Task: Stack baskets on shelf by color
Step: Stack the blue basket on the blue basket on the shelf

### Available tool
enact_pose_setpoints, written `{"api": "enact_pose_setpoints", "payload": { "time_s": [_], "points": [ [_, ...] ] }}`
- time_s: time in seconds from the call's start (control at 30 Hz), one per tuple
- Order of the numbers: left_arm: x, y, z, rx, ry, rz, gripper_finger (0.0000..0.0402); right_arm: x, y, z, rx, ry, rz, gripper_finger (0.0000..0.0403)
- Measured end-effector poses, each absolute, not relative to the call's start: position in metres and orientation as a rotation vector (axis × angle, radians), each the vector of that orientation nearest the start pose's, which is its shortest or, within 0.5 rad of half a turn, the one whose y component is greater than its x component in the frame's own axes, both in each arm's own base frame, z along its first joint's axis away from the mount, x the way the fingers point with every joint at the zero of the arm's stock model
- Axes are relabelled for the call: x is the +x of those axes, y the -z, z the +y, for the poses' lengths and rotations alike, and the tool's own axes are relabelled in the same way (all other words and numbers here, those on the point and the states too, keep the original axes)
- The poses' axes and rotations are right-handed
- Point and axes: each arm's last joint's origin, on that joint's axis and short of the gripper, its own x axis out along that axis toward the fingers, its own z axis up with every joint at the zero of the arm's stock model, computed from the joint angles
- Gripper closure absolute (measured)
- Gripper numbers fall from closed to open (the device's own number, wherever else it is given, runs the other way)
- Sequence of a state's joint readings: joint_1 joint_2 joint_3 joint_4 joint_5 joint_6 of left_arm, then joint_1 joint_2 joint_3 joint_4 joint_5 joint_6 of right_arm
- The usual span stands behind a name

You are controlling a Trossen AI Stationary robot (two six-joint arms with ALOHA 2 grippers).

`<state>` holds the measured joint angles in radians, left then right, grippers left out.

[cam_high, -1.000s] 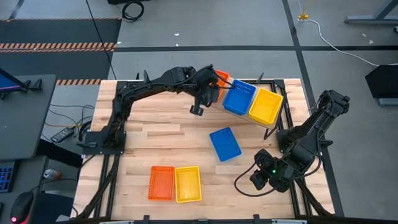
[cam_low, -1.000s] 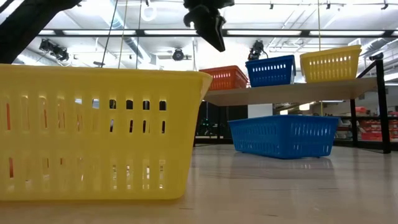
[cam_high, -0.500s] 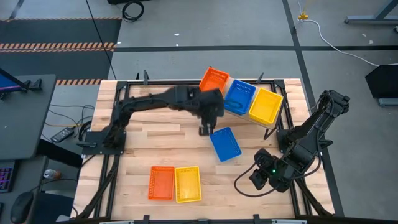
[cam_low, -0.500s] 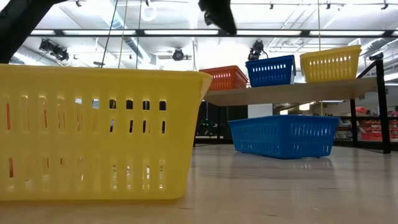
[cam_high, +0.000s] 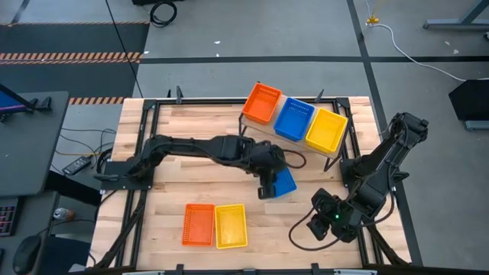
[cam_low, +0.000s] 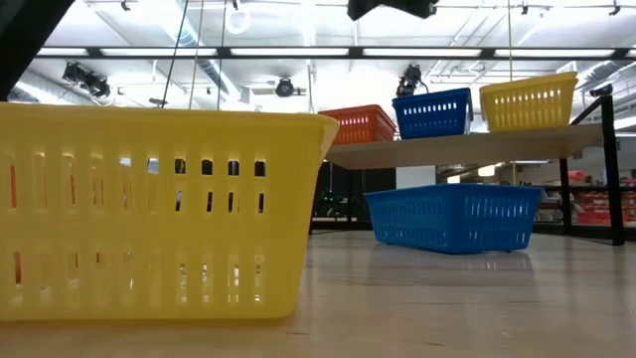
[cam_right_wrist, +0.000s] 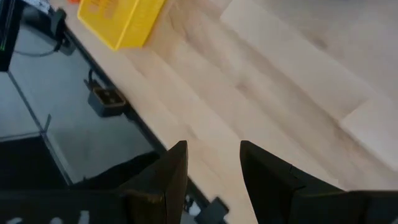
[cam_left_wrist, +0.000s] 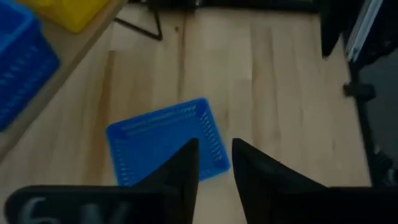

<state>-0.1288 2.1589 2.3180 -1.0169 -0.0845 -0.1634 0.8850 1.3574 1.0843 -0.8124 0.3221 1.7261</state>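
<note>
Your left gripper [cam_left_wrist: 214,165] hangs over the loose blue basket [cam_high: 284,182] lying on the table [cam_high: 191,137], fingers slightly parted, grasping nothing. On the shelf [cam_low: 467,147] stand orange [cam_high: 261,102], blue [cam_high: 294,120] and yellow baskets [cam_high: 326,129]. Your right gripper [cam_right_wrist: 213,168] waits near the table's edge, fingers apart and empty.

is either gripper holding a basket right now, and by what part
Nothing is held. The left gripper hangs open above the loose blue basket on the table, its fingers clear of it. The right gripper is open and empty near the table's edge.
</note>
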Motion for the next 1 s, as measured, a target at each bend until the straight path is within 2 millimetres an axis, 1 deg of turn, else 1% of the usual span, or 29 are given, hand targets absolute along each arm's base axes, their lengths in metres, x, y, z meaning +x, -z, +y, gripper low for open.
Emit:
{"api": "enact_pose_setpoints", "payload": {
  "time_s": [0.1,0.17,0.23,0.3,0.37,0.43,0.6,0.73,0.8,0.9,0.97,1.0],
  "points": [
    [0.462,-0.339,-0.067,-0.096,-0.033,0.876,0.0276,0.173,-0.265,0.204,0.949,0.340,1.032,0.0249],
    [0.468,-0.336,-0.074,-0.125,-0.033,0.839,0.0263,0.172,-0.262,0.209,0.950,0.319,1.064,0.0249],
    [0.469,-0.332,-0.083,-0.136,-0.027,0.839,0.0252,0.170,-0.259,0.214,0.949,0.299,1.099,0.0249],
    [0.475,-0.331,-0.092,-0.146,-0.014,0.786,0.0242,0.166,-0.258,0.219,0.945,0.279,1.136,0.0249],
    [0.475,-0.328,-0.099,-0.134,-0.010,0.798,0.0235,0.161,-0.259,0.222,0.959,0.270,1.148,0.0249],
    [0.479,-0.325,-0.106,-0.130,-0.009,0.770,0.0230,0.155,-0.260,0.225,0.969,0.271,1.142,0.0249],
    [0.480,-0.315,-0.115,-0.110,-0.020,0.798,0.0224,0.145,-0.260,0.231,0.989,0.271,1.130,0.0249],
    [0.484,-0.296,-0.123,-0.092,-0.019,0.852,0.0223,0.141,-0.259,0.235,0.993,0.282,1.140,0.0249],
    [0.484,-0.291,-0.126,-0.086,-0.017,0.870,0.0223,0.141,-0.258,0.235,1.006,0.292,1.138,0.0249],
    [0.488,-0.286,-0.127,-0.091,-0.029,0.859,0.0223,0.141,-0.259,0.236,1.019,0.286,1.134,0.0249],
    [0.489,-0.278,-0.125,-0.093,-0.060,0.890,0.0223,0.141,-0.260,0.237,1.028,0.276,1.132,0.0249],
    [0.493,-0.272,-0.124,-0.108,-0.074,0.886,0.0223,0.141,-0.260,0.237,1.030,0.273,1.132,0.0249]
  ]
}}
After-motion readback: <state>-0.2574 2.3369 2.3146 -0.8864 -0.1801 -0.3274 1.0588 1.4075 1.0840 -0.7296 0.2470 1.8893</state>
